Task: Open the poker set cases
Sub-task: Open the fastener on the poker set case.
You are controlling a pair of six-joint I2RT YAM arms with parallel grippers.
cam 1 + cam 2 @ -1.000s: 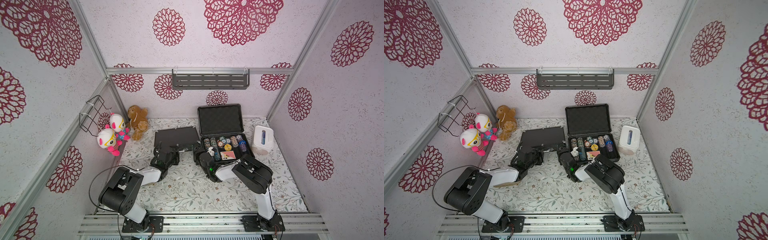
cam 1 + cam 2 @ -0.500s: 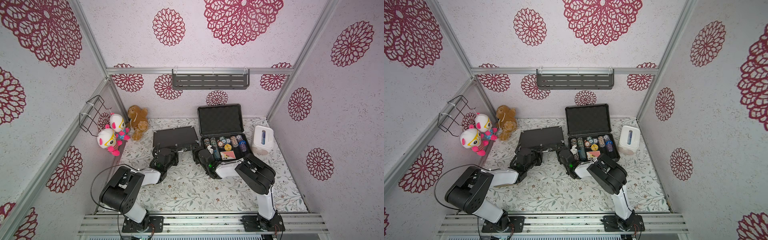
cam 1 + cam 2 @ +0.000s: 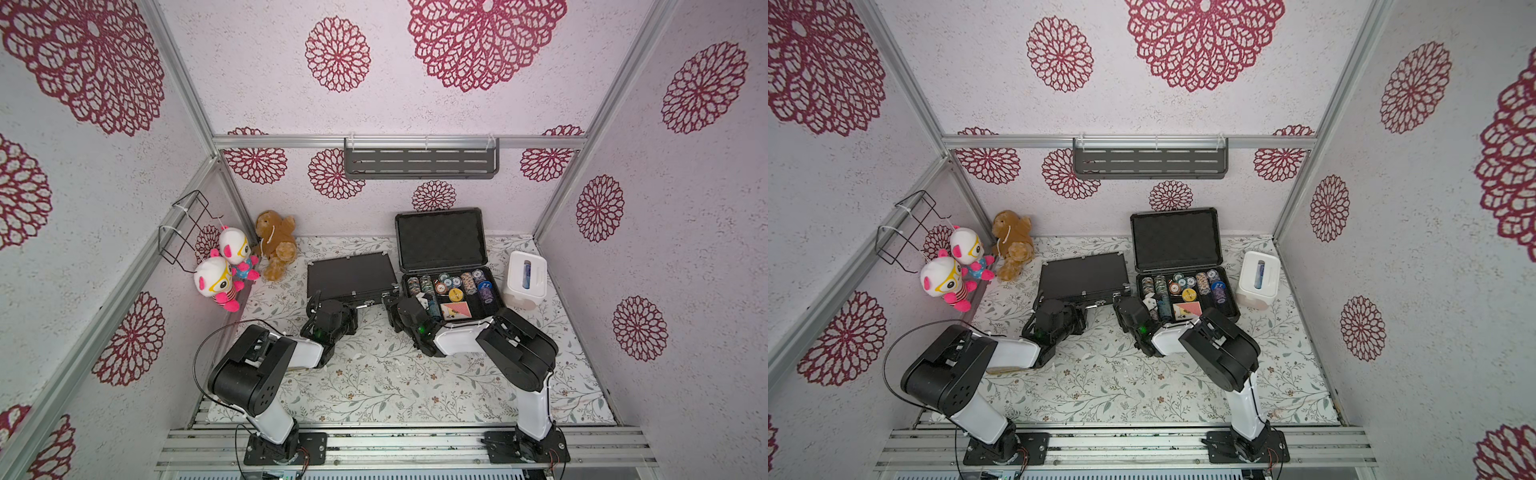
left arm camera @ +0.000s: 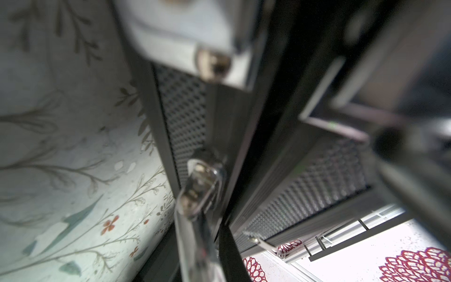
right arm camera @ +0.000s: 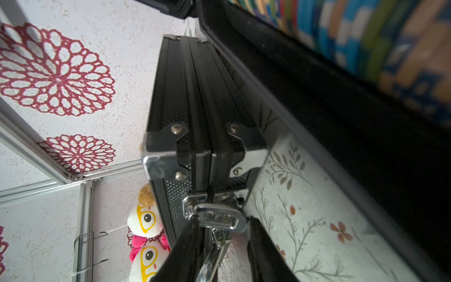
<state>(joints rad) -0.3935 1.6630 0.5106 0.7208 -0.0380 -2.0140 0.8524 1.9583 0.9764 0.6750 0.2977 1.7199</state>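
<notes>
- Right gripper [image 5: 219, 225] clamped on silver latch [image 5: 217, 217] at slim black case [image 5: 195, 97] front corner
- Left gripper [image 3: 332, 311] closed at same case's front edge; fingertips blurred, contact unclear
- Dark-grey case [image 3: 440, 239] just beside slim black case, lid up, partly behind right arm [image 3: 515, 349]

You see a black slim case [image 3: 351, 272], a dark-grey thick case [image 3: 440, 241] with multicoloured chips [image 3: 469, 282], on a white leaf-printed table [image 3: 374, 374].

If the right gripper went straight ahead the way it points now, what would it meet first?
The silver metal latch on the front edge of the slim black case. It sits between the fingers of the right gripper, seemingly very close.
</notes>
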